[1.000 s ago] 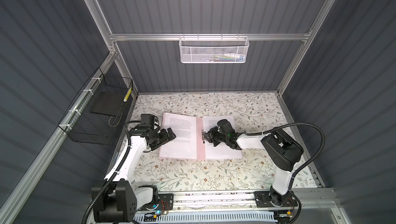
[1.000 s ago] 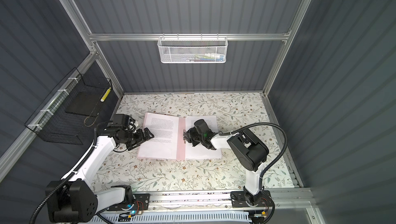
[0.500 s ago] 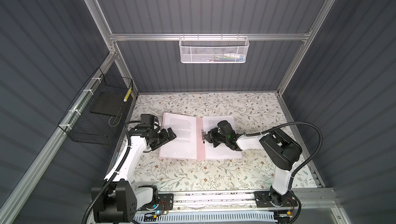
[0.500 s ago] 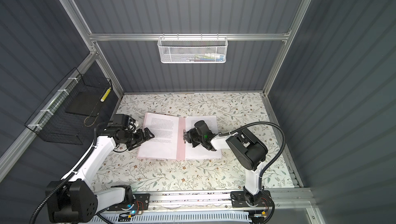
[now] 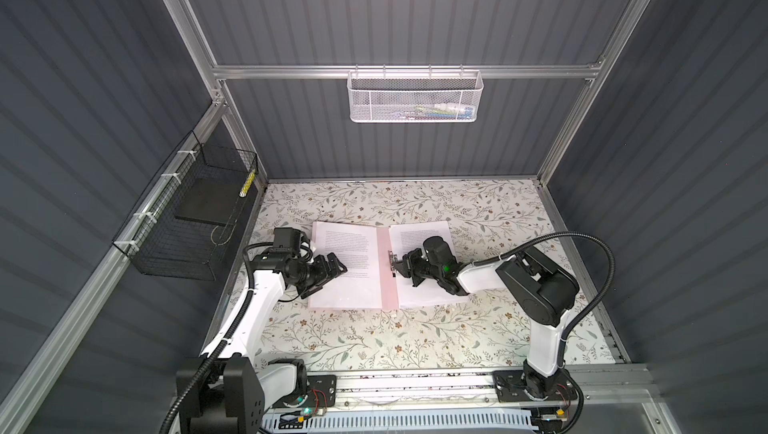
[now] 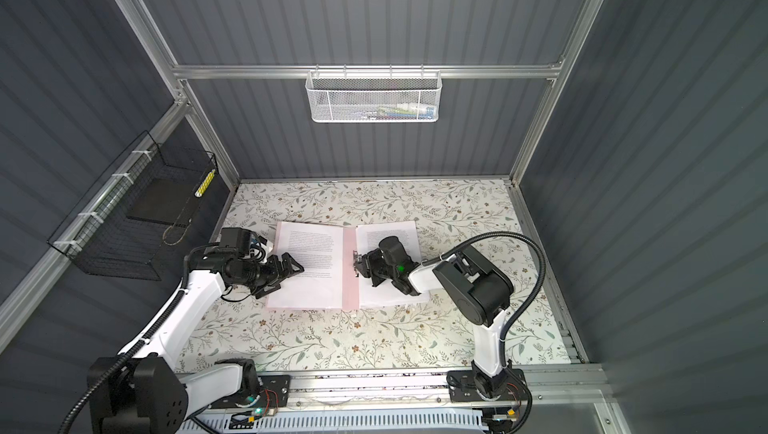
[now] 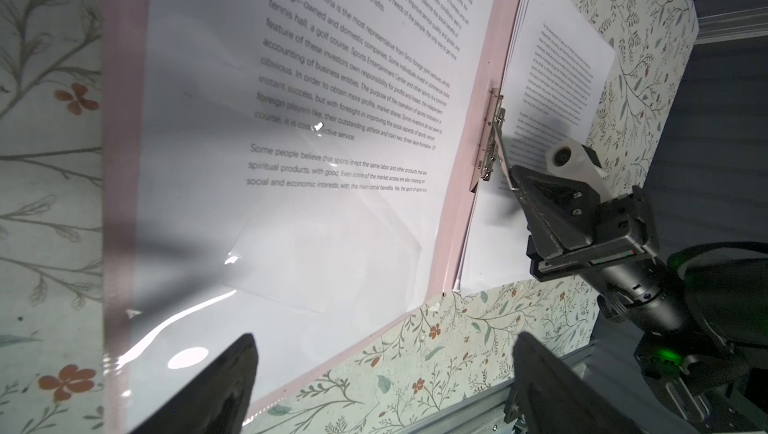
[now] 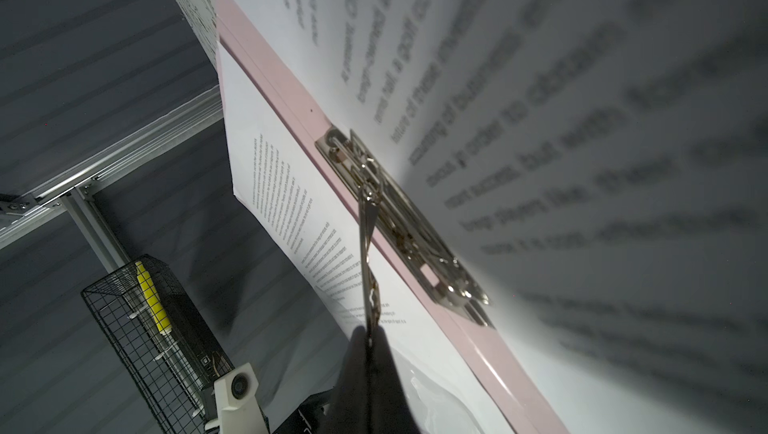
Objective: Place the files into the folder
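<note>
The pink folder lies open on the floral table in both top views. A printed sheet lies on its left half under a glossy clear cover. More files are stacked on the right half. My right gripper is shut on the raised lever of the metal fastener clip at the spine. My left gripper hangs open over the folder's left edge, nothing between its fingers.
A black wire basket on the left wall holds a black slab and a yellow item. A white mesh basket hangs on the back wall. An aluminium rail runs along the table's front edge.
My right gripper has closed its jaws onto the clip's lever. The left arm and the folder have shifted slightly.
</note>
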Tool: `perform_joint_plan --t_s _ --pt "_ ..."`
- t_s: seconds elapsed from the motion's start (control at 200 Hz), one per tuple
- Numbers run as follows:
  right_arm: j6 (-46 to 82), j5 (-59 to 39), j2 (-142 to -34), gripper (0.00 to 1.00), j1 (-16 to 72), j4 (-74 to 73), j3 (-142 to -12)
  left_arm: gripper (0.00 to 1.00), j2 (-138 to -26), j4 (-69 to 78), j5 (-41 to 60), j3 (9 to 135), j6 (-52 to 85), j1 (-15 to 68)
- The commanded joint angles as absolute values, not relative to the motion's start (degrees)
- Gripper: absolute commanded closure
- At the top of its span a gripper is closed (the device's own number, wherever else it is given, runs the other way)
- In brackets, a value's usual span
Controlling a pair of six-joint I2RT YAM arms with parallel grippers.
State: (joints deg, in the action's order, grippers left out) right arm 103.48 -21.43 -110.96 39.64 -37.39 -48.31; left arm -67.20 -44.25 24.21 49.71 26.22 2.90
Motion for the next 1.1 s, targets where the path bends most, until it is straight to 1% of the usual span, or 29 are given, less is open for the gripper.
perform_joint_plan --t_s 0.0,0.115,0.215,0.245,0.315,0.395,0.43,0.5,0.575,0.64,0.695,0.855,1.036,1.051,1.096 --pt "101.35 -22.31 -110.42 1.0 38.52 -38.73 -46.82 0.03 -64.02 -47.51 17.48 50.86 27.82 2.59" --pt "100.07 -24.23 -110.26 1.0 37.16 -39.49 -46.29 0.0 -62.55 -49.09 10.68 52.73 28.94 2.62" --pt "100.02 -26.35 -111.11 1.0 35.99 -41.62 -45.81 0.0 -65.01 -49.35 10.45 52.08 29.32 2.59" --pt "100.02 -26.95 -111.47 1.0 35.65 -42.35 -45.84 0.01 -65.66 -48.67 11.74 51.57 29.21 2.58" --pt "100.19 -28.17 -112.13 1.0 34.95 -43.88 -45.62 0.05 -65.74 -45.15 16.04 49.59 29.67 2.62" --pt "99.71 -29.12 -112.03 1.0 33.99 -44.3 -45.36 0.08 -65.42 -42.56 18.38 47.95 30.28 2.62" --pt "98.94 -29.62 -111.67 1.0 33.56 -43.57 -45.49 0.09 -65.8 -42.3 18.45 47.77 30.16 2.64" --pt "96.53 -30.73 -110.81 1.0 32.84 -40.26 -46.27 0.13 -66.93 -40.88 23.09 46.96 29.85 2.64" --pt "93.88 -30.93 -109.27 1.0 32.25 -36.2 -46.77 0.23 -67.89 -37.81 27.46 45.28 30.68 2.64" --pt "91.31 -30.94 -108.01 1.0 31.76 -32.44 -47.43 0.27 -68.26 -35.38 30.18 43.88 31.77 2.64" --pt "90.03 -31.24 -107.59 1.0 31.49 -30.77 -47.82 0.33 -68.24 -34.14 31.29 43.06 32.62 2.64" --pt "88.06 -32.49 -108.01 1.0 31.07 -28.97 -48.47 0.61 -68.51 -32.17 33.35 41.49 34.44 2.64" --pt "84.41 -33.22 -107.52 1.0 30.98 -25.93 -48.82 0.98 -68.2 -30.92 33.27 39.32 37.49 2.64" --pt "84.3 -33.2 -107.43 1.0 30.95 -25.93 -48.72 1.0 -68.05 -30.73 33.28 39.05 37.79 2.64" --pt "83.71 -33.14 -107.14 1.0 30.91 -25.48 -48.46 1.0 -67.76 -30.52 32.97 38.51 38.61 2.64"
